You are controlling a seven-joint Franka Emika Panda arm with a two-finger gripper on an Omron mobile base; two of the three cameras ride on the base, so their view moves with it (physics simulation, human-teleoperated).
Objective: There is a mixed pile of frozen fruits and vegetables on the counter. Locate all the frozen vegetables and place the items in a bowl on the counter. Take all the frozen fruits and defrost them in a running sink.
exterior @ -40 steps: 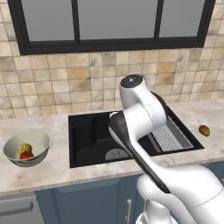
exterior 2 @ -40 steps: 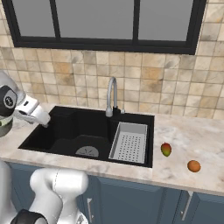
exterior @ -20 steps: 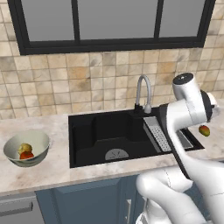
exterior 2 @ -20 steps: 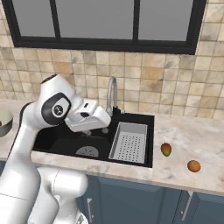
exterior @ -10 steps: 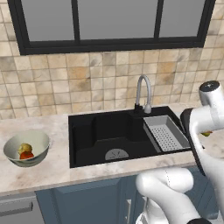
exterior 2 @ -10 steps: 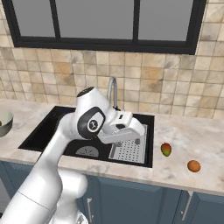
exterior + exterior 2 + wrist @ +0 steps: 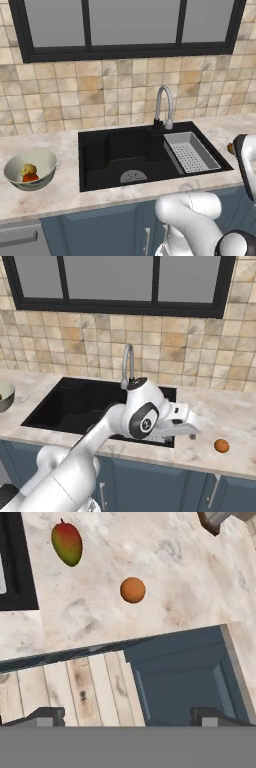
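In the hand view a red-green oval fruit (image 7: 66, 543) and an orange ball (image 7: 132, 590) lie apart on the beige counter (image 7: 175, 567), right of the black sink (image 7: 135, 155). My gripper (image 7: 127, 716) hangs open above the counter's front edge, nearer the camera than both fruits, with nothing between its fingertips (image 7: 47, 714). From the right base view the hand (image 7: 182, 427) is over the counter just left of the orange ball (image 7: 221, 445). The pale bowl (image 7: 42, 162) stands far left and holds a yellowish piece (image 7: 28, 170) and a red piece (image 7: 31, 177).
A chrome faucet (image 7: 162, 107) curves over the sink, and a grey perforated tray (image 7: 190, 152) fills its right end. Blue cabinet fronts (image 7: 185, 677) and wooden floor (image 7: 75, 682) lie below the counter edge. A dark brown object (image 7: 210, 522) sits at the counter's far corner.
The arm has swung from the left across the sink to the counter on its right. The gripper has stayed open and empty throughout.
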